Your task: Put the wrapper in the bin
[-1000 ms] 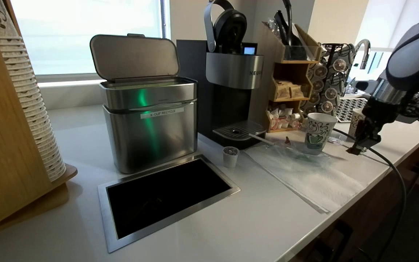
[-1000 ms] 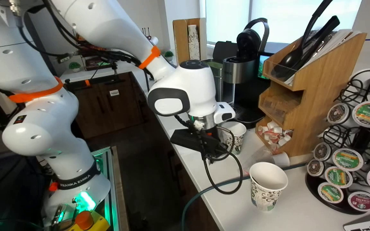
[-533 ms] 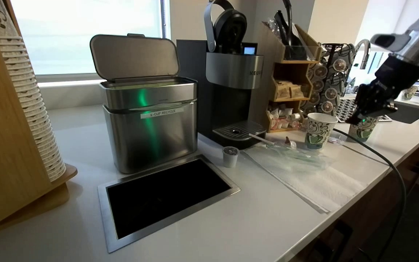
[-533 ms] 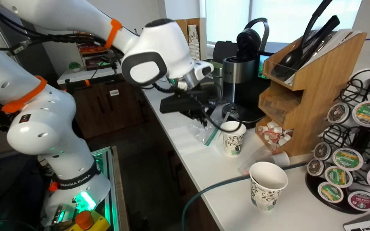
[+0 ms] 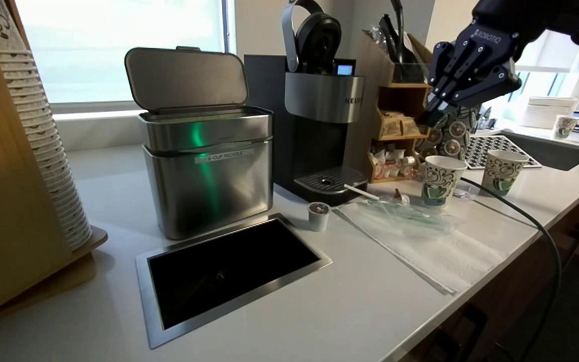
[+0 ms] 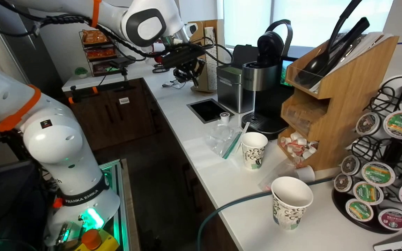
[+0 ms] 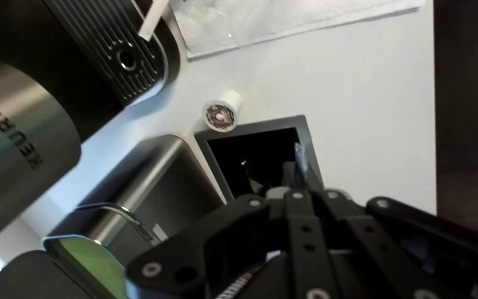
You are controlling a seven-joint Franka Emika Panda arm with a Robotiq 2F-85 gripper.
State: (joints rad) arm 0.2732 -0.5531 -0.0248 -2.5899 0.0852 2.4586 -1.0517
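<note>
My gripper (image 7: 301, 167) is shut on a small pale bluish wrapper (image 7: 300, 154), whose tip sticks out past the fingertips. In both exterior views the gripper (image 5: 429, 115) is raised above the counter, tilted; it also shows high near the cup dispenser (image 6: 196, 82). The wrapper is too small to make out there. A dark rectangular bin opening with a metal rim (image 5: 150, 297) is set in the counter; its rim also shows in the wrist view (image 7: 257, 128), beyond the fingertips. A steel bin (image 5: 209, 193) labelled K-CUP RECYCLE stands behind it with its lid up.
A coffee pod (image 5: 318, 218) stands by the opening's corner. The coffee maker (image 5: 323, 98) is beside the steel bin. A clear plastic bag (image 6: 223, 139), two paper cups (image 6: 254, 153) and a cable (image 6: 234, 203) lie or stand along the counter. A wooden cup dispenser (image 5: 28, 211) is at one end.
The arm has lifted the gripper from low over the counter by the paper cups and carried it up toward the bin opening. The cups and bag have stayed in place.
</note>
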